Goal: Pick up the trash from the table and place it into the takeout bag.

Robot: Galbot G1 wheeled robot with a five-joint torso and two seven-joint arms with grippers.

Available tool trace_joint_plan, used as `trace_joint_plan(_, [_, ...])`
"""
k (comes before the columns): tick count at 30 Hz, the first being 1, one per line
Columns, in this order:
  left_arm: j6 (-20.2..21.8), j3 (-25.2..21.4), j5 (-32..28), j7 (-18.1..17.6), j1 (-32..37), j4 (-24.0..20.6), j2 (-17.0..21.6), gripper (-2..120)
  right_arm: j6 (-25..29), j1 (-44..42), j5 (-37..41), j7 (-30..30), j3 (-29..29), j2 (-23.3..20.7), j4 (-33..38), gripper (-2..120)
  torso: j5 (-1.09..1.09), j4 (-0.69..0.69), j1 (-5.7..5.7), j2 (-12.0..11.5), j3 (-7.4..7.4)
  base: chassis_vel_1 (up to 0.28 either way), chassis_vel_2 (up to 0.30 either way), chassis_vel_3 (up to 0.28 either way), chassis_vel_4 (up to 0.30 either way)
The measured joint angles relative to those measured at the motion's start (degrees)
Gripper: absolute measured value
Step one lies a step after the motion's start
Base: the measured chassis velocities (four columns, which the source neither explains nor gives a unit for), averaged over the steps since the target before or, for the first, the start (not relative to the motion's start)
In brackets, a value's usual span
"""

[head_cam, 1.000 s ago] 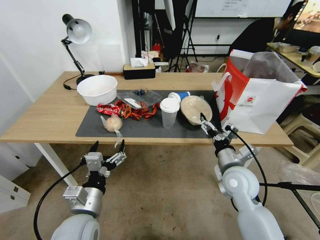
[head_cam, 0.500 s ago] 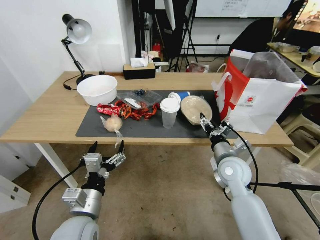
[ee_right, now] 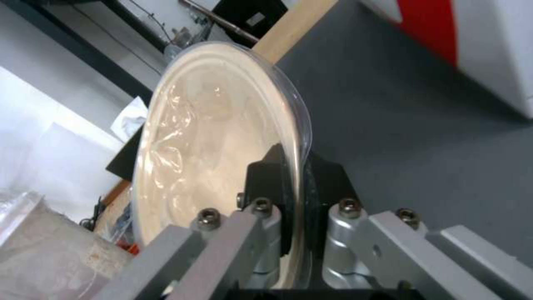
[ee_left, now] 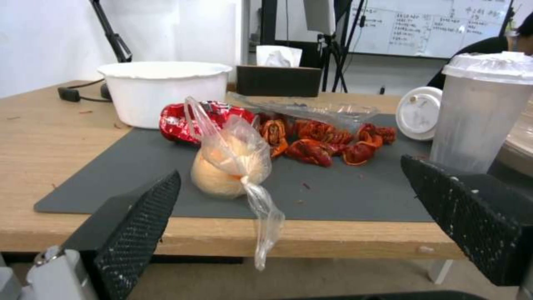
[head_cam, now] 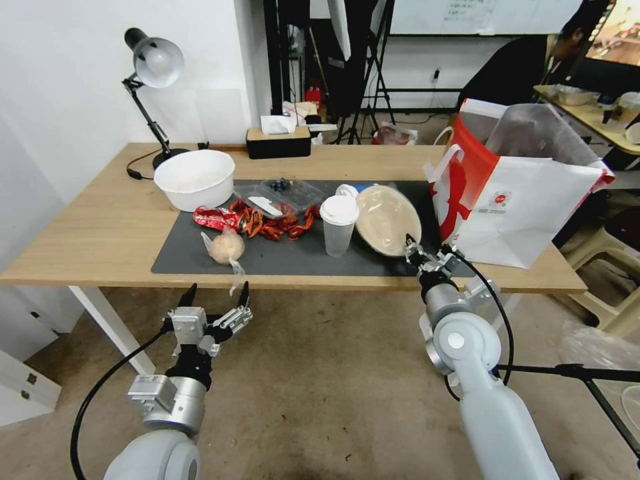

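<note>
left tool (head_cam: pixel 215 293) is held spread wide below the surface (head_cam: pixel 100 227) edge, w/ the knotted bag (head_cam: pixel 227 247) seen just ahead on the mat (head_cam: pixel 293 257). red scraps (head_cam: pixel 273 225) and lidded cup (head_cam: pixel 339 225) are found mid-mat. beige bowl (head_cam: pixel 387 219) is tipped up, rim pinched by right tool (head_cam: pixel 417 253), next to takeout bag (head_cam: pixel 527 207).

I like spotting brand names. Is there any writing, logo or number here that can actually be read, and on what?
Takeout bag: round red logo with small print beneath, too small to read.
Whiteboard: handwritten lines, too blurred to read.
Red wrapper: print not legible.
No text can be read anywhere.
</note>
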Motion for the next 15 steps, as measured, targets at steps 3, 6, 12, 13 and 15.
trace_joint_plan(3, [0.0, 0.0, 0.0, 0.0, -0.1, 0.1, 0.0, 99, 0.4, -1.1, -0.2, -1.0, 0.6, -0.2, 1.6, 0, 0.01, 0.0, 0.0, 0.0, 0.0, 0.0, 0.0, 0.0, 0.0])
trace_joint_plan(6, [0.0, 0.0, 0.0, 0.0, -0.1, 0.1, 0.0, 99, 1.2, -2.1, -0.5, -3.1, 1.1, -0.5, 3.2, 0, 0.01, 0.0, 0.0, 0.0, 0.0, 0.0, 0.0, 0.0, 0.0])
trace_joint_plan(12, [0.0, 0.0, -0.1, 0.0, 0.0, 0.1, 0.0, 99, 3.0, -3.4, -1.6, -9.4, 3.8, -2.8, 10.5, 0, 0.0, 0.0, -0.01, 0.0, 0.0, 0.0, 0.0, 0.0, 0.0])
trace_joint_plan(13, [0.0, 0.0, -0.1, 0.0, 0.0, 0.1, 0.0, 99, 3.0, -3.4, -1.6, -9.4, 3.8, -2.8, 10.5, 0, 0.0, 0.0, -0.01, 0.0, 0.0, 0.0, 0.0, 0.0, 0.0])
trace_joint_plan(15, [-0.2, -0.1, -0.1, 0.0, 0.1, 0.1, 0.0, 99, 4.1, -2.9, -3.2, -11.8, 5.5, -4.5, 13.0, 0, 0.02, -0.01, 0.0, 0.0, 0.0, 0.0, 0.0, 0.0, 0.0])
